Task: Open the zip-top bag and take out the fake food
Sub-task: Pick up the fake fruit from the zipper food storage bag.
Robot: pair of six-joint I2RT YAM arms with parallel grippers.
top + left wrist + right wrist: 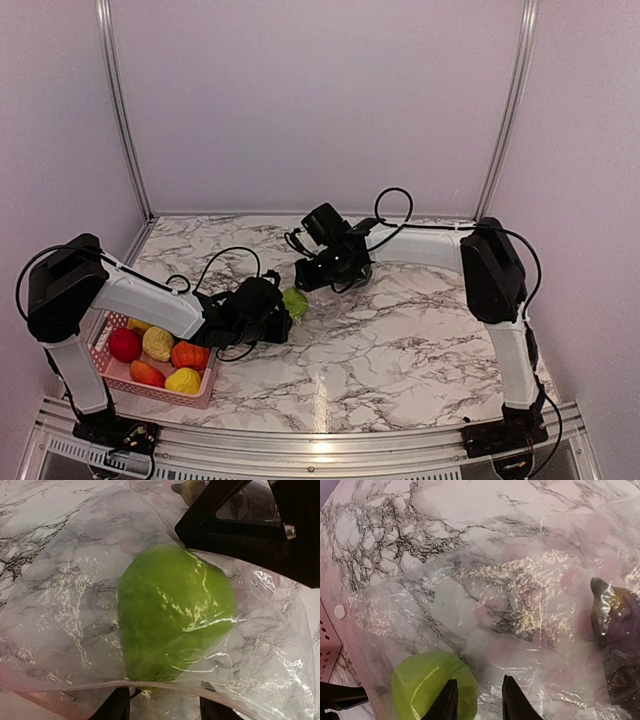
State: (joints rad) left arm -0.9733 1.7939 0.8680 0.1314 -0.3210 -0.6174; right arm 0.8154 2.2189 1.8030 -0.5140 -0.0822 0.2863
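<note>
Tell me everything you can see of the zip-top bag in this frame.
The zip-top bag is clear, crinkly thin film catching glare, lying on the marble table between the two arms. A green fruit bulges inside it; a dark purple eggplant shows through the film farther along. The left gripper holds its jaws apart at one edge, the right gripper narrowly apart over the film; no firm grip shows.

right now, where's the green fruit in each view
top external: green fruit centre-left, right of the pink basket.
left wrist: green fruit mid-frame, under zip-top bag film.
right wrist: green fruit bottom left, under the film.
shared landmark: marble table beneath it in all three.
</note>
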